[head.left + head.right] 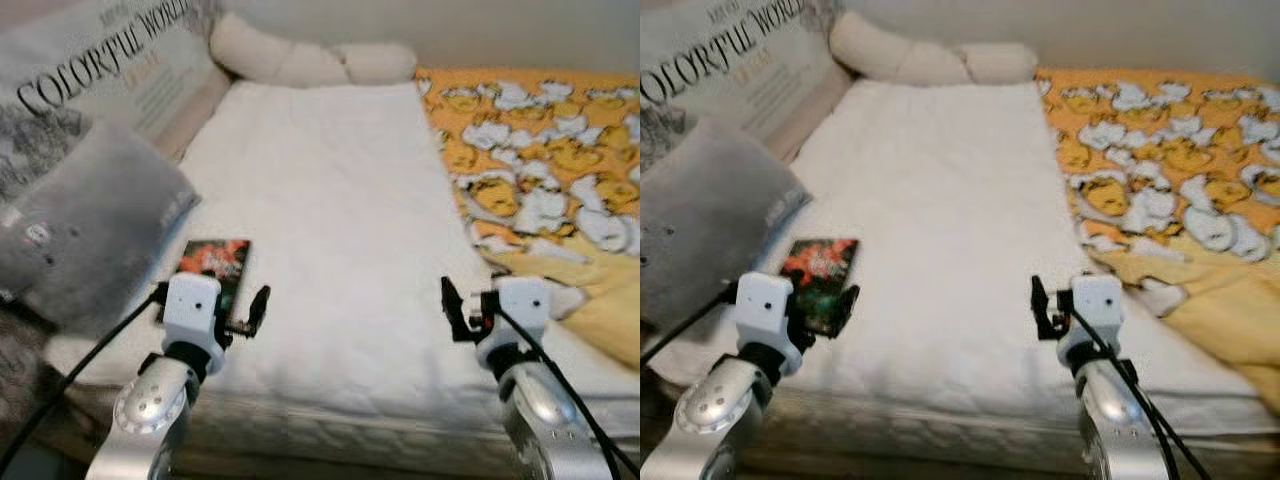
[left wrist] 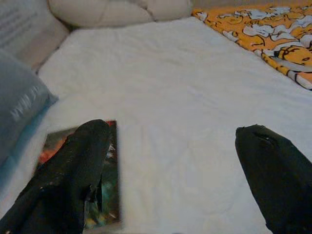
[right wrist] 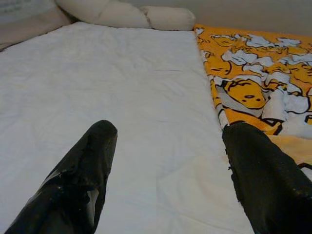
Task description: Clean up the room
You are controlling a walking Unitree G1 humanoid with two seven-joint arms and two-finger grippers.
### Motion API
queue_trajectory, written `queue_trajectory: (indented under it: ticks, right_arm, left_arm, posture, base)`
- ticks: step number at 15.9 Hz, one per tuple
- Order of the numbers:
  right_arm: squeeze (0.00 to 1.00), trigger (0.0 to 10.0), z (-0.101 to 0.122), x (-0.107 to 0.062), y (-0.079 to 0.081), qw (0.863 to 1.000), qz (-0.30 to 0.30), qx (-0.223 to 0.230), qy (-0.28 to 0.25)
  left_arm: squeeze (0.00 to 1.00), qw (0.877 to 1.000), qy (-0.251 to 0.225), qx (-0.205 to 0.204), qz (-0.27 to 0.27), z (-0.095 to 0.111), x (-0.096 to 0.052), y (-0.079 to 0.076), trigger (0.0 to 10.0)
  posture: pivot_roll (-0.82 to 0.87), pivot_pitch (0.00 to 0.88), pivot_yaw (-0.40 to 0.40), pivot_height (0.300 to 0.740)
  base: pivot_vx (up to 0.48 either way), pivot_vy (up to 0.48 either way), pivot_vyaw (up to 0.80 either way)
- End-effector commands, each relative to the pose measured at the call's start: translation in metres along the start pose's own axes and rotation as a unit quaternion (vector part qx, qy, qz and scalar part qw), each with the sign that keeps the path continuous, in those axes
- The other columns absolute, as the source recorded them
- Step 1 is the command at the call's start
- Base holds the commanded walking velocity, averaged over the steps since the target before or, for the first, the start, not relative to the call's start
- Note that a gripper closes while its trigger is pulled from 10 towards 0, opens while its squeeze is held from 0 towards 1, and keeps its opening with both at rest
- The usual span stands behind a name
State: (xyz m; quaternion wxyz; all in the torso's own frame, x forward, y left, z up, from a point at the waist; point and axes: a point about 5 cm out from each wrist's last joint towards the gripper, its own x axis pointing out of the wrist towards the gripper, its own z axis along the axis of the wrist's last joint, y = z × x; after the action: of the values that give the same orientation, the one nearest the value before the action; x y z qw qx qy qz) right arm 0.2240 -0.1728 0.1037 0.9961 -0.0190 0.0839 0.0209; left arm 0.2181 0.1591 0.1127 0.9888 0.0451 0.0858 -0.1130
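White bed [image 1: 330, 220]: we count one book [image 1: 213, 268] beside one grey pillow [image 1: 85, 225]; left gripper [image 2: 170, 161] and right gripper [image 3: 168, 156] spread wide, empty.

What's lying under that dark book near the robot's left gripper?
The book lies flat on the white sheet, beside the grey pillow. Whether anything is beneath the book cannot be seen; the left gripper overlaps its near edge.

Before you lies the bed [image 1: 330, 200]. A book [image 1: 213, 268] rests on its near left part, just ahead of your left gripper [image 1: 212, 308]. Left of the book sits a pillow [image 1: 85, 220], with a cushion [image 1: 110, 60] behind it. A bolster [image 1: 310, 58] lies along the far end. A blanket [image 1: 545, 170] covers the right side, beside your right gripper [image 1: 465, 305].
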Motion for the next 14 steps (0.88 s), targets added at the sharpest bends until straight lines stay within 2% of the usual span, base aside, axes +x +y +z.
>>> queue_trajectory:
  ticks: [1,9,14]
  right_arm:
    - [0.0,10.0,0.001,0.002,0.002,1.0,0.004,0.012,0.004]
    - [0.0,10.0,0.0,0.006,0.001,1.0,0.006,0.023,0.016]
    - [0.0,10.0,-0.009,0.004,0.001,0.999,0.005,0.019,0.048]
  left_arm:
    - [0.13,1.0,0.005,0.005,0.012,-0.001,0.0,0.004,10.0]
    - [0.13,1.0,0.007,0.007,0.005,-0.001,0.002,0.001,10.0]
    - [0.13,1.0,0.011,0.012,-0.004,-0.003,0.002,0.001,10.0]
  posture:
    - [-0.01,0.0,0.027,0.74]
    - [-0.01,0.0,0.027,0.74]
    - [-0.01,0.0,0.028,0.74]
  base:
    - [0.0,-0.442,0.0]
    - [0.0,-0.443,0.0]
    - [0.0,-0.442,0.0]
